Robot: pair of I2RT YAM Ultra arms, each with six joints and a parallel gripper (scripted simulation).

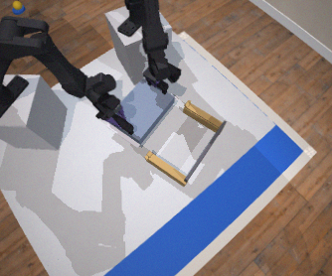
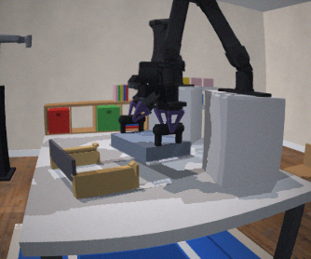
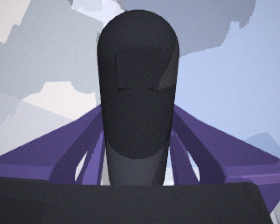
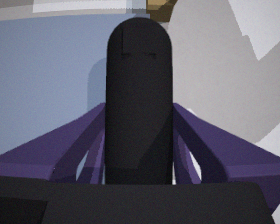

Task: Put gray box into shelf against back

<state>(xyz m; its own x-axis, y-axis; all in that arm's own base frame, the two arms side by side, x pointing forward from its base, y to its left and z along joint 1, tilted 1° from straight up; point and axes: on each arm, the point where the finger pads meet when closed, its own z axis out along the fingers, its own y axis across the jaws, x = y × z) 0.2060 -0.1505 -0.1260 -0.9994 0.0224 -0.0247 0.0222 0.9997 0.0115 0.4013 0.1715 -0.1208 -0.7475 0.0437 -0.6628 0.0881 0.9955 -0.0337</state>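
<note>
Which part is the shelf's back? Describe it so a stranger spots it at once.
On the white table, find two yellowish wooden rails. The shelf's back is the long, thin upright strip joining their ends. Its dark gray color sets it apart from them.
</note>
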